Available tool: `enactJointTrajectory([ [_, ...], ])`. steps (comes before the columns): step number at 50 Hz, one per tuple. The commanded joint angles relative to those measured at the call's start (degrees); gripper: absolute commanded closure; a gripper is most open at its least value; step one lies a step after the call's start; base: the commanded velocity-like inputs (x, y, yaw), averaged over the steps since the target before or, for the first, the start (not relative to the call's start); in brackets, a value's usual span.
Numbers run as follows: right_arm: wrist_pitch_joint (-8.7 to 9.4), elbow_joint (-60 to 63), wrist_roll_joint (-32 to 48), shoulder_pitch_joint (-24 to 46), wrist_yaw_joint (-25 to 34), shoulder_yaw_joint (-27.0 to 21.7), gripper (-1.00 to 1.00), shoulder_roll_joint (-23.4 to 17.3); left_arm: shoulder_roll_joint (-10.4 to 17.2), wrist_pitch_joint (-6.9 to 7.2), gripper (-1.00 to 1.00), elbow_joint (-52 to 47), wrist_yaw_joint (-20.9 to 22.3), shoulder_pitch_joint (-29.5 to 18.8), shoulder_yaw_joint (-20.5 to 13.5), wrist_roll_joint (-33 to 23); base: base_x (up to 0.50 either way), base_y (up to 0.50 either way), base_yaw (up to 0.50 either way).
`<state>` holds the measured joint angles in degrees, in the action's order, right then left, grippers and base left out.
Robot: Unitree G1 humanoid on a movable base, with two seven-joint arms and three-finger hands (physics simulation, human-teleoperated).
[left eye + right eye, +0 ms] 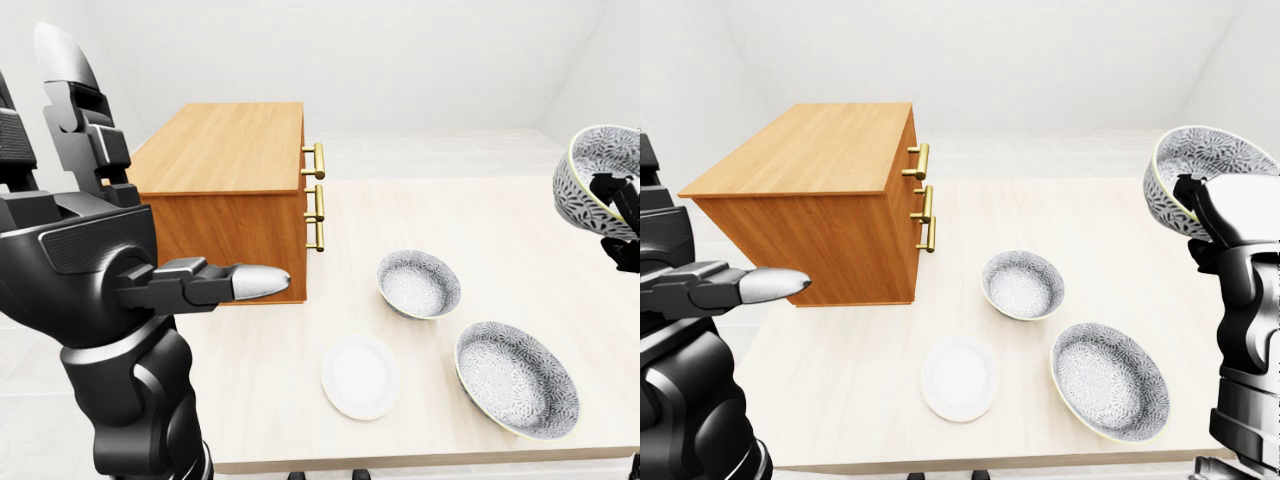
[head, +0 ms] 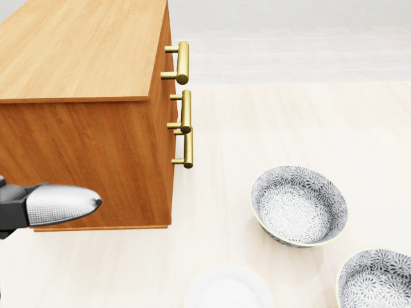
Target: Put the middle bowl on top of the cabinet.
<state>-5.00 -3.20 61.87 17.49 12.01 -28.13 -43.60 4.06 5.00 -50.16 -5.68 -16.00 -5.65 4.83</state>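
Note:
My right hand (image 1: 1225, 215) is shut on a grey patterned bowl (image 1: 1195, 170), holding it tilted in the air above the table's right side. The same bowl (image 1: 590, 170) appears at the right edge of the left-eye view. The wooden cabinet (image 1: 810, 150) with brass handles (image 1: 925, 200) stands on the table at the left, its flat top bare. My left hand (image 1: 110, 235) is raised at the left, open, with its fingers (image 1: 60, 60) spread upward and nothing in it. Its thumb tip (image 2: 64, 204) shows at the left of the head view.
On the light table (image 1: 840, 380) rest a smaller patterned bowl (image 1: 1023, 285), a wider patterned bowl (image 1: 1108, 380) to its lower right, and a white plate (image 1: 958, 377) below the cabinet. The cabinet's handles face the bowls.

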Motion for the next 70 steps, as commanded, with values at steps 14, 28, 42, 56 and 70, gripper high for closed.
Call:
enactJointTrajectory([
  [14,0.00,-4.20,-0.64,17.93,2.94,10.40,1.00,0.14,-0.03,0.00,-1.00,0.23,0.14,-0.20,0.06,0.52,0.00,0.00,0.00],
  [28,0.00,-8.56,1.69,25.88,2.62,14.80,1.00,3.04,0.03,0.00,-1.00,0.28,0.04,-0.11,-0.19,0.56,0.00,0.00,0.00],
  [42,0.00,-17.93,5.34,35.12,-1.19,19.66,1.00,6.38,0.04,0.00,-1.00,0.42,-0.28,0.08,-0.32,0.47,0.00,0.00,0.00],
  [56,0.00,-29.18,9.22,44.29,-6.70,23.85,1.00,12.87,0.18,0.00,-1.00,0.70,-0.29,-0.16,-0.36,0.64,0.00,0.00,0.00],
  [70,0.00,-45.21,12.96,54.04,-15.29,27.85,1.00,17.95,0.36,0.00,-1.00,1.31,-0.46,-0.60,0.37,-0.04,0.00,0.00,0.00],
])
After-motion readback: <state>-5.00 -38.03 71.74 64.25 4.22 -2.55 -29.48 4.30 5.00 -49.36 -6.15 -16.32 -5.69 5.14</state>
